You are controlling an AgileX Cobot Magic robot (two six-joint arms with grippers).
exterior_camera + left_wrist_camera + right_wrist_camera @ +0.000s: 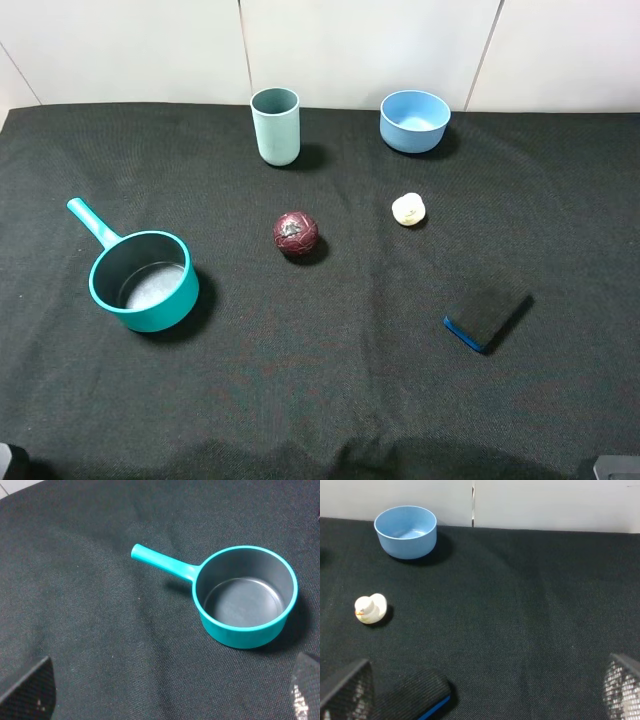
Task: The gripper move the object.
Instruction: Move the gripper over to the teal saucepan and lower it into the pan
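The teal saucepan (145, 282) sits alone on the left of the black tabletop (330, 400), with open cloth on every side. Its handle (93, 222) points far-left into free room. The closest obstacle is the dark red ball (296, 233), to its right and well apart. The pale-teal cup (275, 125) and light-blue bowl (414, 120) stand along the far edge. The small white duck (408, 209) and the black block with a blue edge (487, 314) take up the right half. The near strip lies open across its width.
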